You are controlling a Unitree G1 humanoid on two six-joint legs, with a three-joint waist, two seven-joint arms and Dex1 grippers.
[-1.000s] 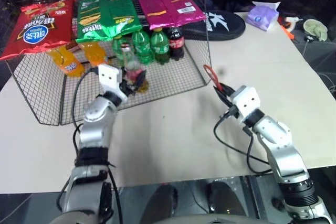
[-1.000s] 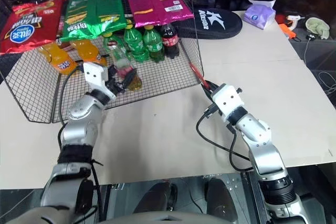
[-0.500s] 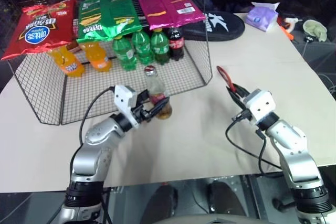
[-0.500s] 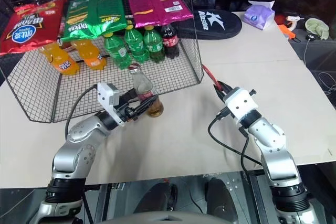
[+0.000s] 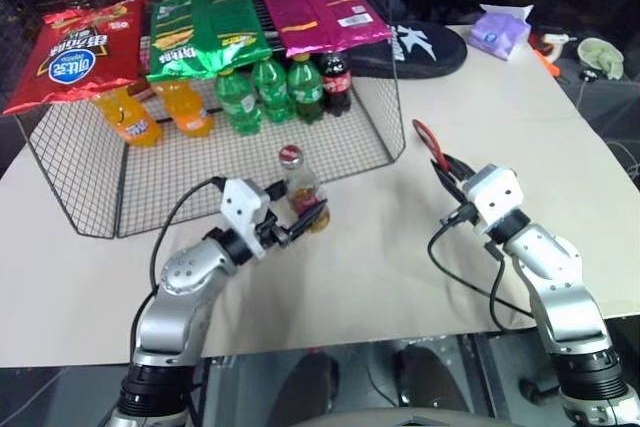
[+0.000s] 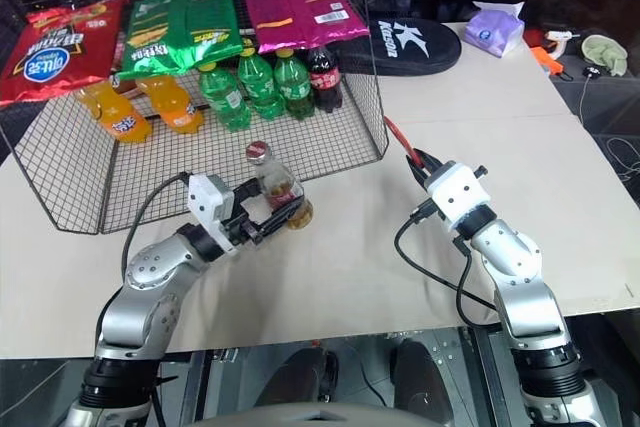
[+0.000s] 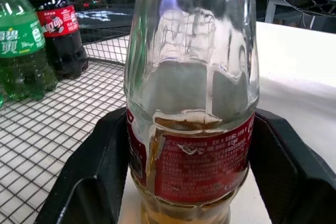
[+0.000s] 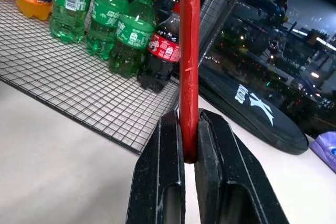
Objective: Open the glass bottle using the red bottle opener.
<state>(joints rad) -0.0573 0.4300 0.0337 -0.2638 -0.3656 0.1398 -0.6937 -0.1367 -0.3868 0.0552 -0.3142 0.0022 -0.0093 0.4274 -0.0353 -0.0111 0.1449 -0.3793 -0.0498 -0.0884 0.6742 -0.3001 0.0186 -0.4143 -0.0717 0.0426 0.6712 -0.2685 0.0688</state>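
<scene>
The glass bottle (image 5: 300, 187), clear with a red label and amber drink, stands upright on the table just in front of the wire basket. It wears a red cap (image 5: 290, 155). My left gripper (image 5: 303, 219) is closed, level with the label, its black fingers (image 7: 100, 171) gripping either side of the bottle (image 7: 191, 129). To the right, my right gripper (image 5: 452, 172) is shut on the handle of the red bottle opener (image 5: 427, 140). The opener (image 8: 189, 51) sticks up and forward from the gripper, two to three hand widths from the bottle.
The wire basket (image 5: 170, 177) behind the bottle holds green soda bottles (image 5: 270, 87), orange ones (image 5: 130, 117) and a cola (image 5: 336, 77). Chip bags (image 5: 205, 27) lie on its top. A black case (image 5: 410, 47) and a purple tissue pack (image 5: 500, 29) sit at the back right.
My left arm drew the glass bottle out of the basket toward me and stood it on the table, and its fingers still grip it. My right gripper drifted slightly right with the opener.
</scene>
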